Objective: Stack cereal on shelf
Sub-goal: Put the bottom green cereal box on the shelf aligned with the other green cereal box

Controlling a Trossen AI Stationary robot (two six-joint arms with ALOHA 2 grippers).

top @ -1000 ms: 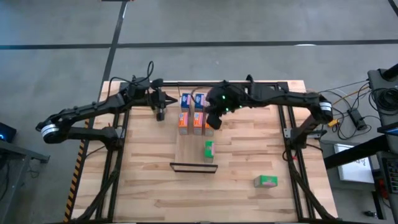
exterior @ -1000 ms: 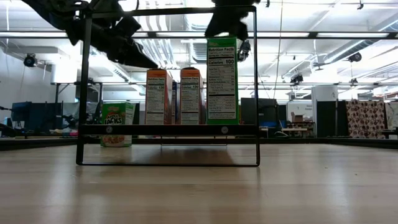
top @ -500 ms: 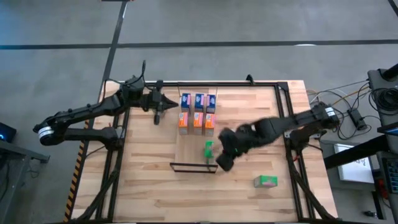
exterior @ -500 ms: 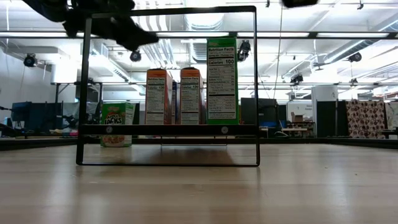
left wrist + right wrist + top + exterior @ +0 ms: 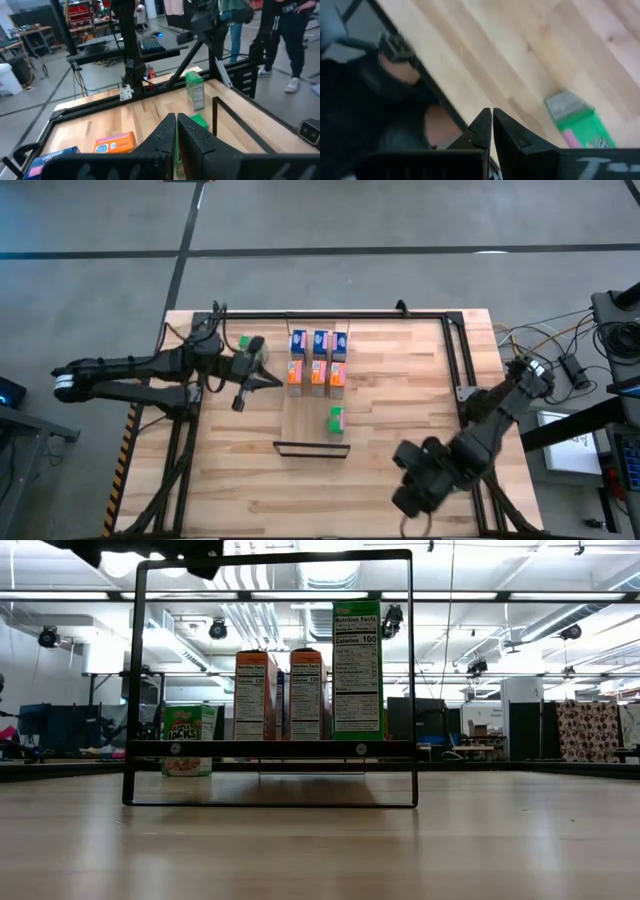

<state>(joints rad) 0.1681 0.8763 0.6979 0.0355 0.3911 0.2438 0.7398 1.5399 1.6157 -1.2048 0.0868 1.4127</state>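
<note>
Three blue cereal boxes point(image 5: 319, 340) and three orange ones point(image 5: 317, 376) stand in two rows on the far part of the shelf point(image 5: 303, 425). A green box point(image 5: 336, 420) stands alone nearer the shelf's dark lip point(image 5: 310, 448). Another green box point(image 5: 243, 343) stands on the table at the far left. A third green box point(image 5: 580, 125) stands at the near right, with my right gripper point(image 5: 490, 125) shut just above and beside it, touching nothing. My left gripper point(image 5: 176, 125) is shut and hovers left of the orange row, holding nothing.
A black metal frame point(image 5: 330, 314) runs along the table's far edge and down its right side point(image 5: 468, 380). Cables and equipment sit beyond the right edge point(image 5: 570, 365). People stand in the room beyond the table point(image 5: 285, 30). Bare planks point(image 5: 250, 480) lie near the front edge.
My right gripper has swung from beside the orange row to the table's near right, sinking a little and turning, and now covers the loose green box from above. My left gripper has drawn back toward the near-left and turned, uncovering the far-left green box. Both stay shut.
</note>
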